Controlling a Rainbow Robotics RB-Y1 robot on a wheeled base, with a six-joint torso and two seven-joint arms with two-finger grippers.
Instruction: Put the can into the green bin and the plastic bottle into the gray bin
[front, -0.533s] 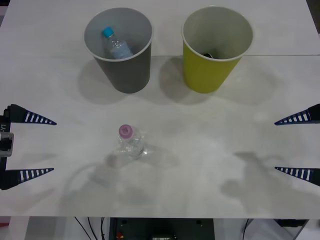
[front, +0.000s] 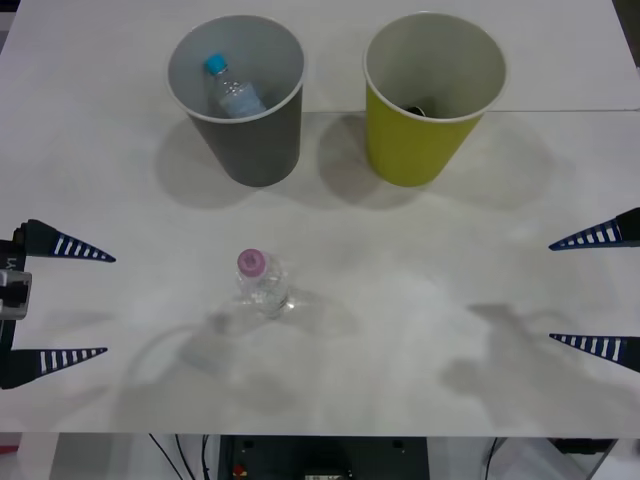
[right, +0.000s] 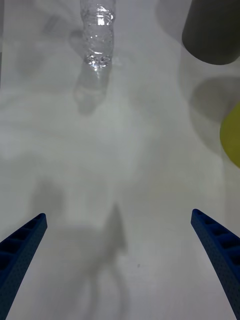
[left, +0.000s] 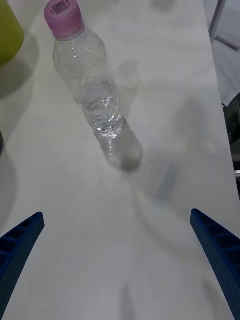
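The plastic bottle (front: 261, 281) stands upright on the counter (front: 420, 260)
Left gripper (front: 62, 303) and right gripper (front: 592, 291) flank it, fingers spread

**Blue ribbed fingers, black mounts**

The left gripper (front: 60, 300) carried two long, tapering dark-blue fingers (front: 70, 246) that narrowed to sharp points, each marked with a row of pale ribs along its side. A black mount with a small grey block sat behind them. The right gripper (front: 595, 290) had the same wedge-shaped fingers (front: 590, 238). Seen close in the wrist views, the fingers (left: 20, 245) were bright blue, finely dotted plastic with open rectangular cells.
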